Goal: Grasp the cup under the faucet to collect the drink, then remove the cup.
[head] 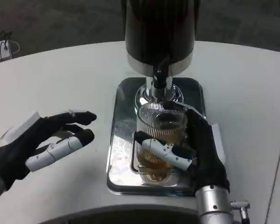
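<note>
A clear ribbed glass cup stands on the steel drip tray right under the black faucet of the dark drink dispenser. Amber drink fills its lower part. My right hand wraps the cup from the right, with fingers across its front. My left hand hovers over the table left of the tray, its fingers apart and nothing in them.
The dispenser towers over the back of the tray, close above the cup's rim. White table spreads left and right of the tray. A white box with cables sits at the far left edge.
</note>
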{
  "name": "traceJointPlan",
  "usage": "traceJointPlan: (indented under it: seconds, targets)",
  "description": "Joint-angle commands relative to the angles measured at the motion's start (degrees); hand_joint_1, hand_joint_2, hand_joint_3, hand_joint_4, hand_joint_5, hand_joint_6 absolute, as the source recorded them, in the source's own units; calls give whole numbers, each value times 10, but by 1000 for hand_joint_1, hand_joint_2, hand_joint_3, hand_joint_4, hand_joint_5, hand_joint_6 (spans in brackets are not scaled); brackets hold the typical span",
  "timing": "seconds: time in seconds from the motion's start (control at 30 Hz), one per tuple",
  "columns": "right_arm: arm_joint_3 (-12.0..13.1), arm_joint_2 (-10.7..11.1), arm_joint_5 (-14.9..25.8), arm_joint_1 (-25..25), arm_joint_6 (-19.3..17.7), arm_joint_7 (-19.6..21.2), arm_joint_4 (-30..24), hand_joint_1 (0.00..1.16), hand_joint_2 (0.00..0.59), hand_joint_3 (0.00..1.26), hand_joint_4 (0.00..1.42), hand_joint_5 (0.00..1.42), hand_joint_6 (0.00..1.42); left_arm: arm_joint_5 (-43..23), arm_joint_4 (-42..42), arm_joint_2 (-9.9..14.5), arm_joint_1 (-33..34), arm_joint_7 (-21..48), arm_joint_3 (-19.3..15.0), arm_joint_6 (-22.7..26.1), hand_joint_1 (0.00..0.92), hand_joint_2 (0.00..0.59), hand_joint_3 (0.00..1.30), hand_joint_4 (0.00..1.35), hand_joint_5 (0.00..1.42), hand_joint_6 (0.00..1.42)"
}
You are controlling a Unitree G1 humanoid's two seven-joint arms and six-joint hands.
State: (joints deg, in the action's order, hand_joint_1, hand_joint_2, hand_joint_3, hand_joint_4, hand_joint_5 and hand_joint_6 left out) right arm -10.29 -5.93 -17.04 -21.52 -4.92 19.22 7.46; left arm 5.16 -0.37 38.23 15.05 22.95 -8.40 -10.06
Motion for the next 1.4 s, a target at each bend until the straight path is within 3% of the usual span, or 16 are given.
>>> traceJointPlan:
  seconds: [0.03,0.3,0.67,1.0,1.4]
  targets:
    - [-11,-3,6,32,11,-31,-51,1012,178,1060,1297,1386,1424,2,9,5,4,5,2,-9,0,77,300,241,293,317]
    - [-13,12,18,77,43,-84,-125,1010,168,1058,1311,1386,1424,6,25,2,20,1,9,-14,0,82,300,245,293,317]
    - [2,35,48,148,63,-143,-232,1007,164,1058,1297,1386,1424,25,23,-2,35,-9,20,-26,0,83,278,216,279,305]
    - [41,81,72,216,82,-197,-368,1007,164,1057,1297,1386,1424,65,-17,-2,23,-18,34,-53,0,84,224,156,218,266]
    - [77,122,96,273,103,-241,-468,1008,164,1054,1297,1386,1424,77,-120,5,-62,-11,18,-60,0,78,94,0,55,185]
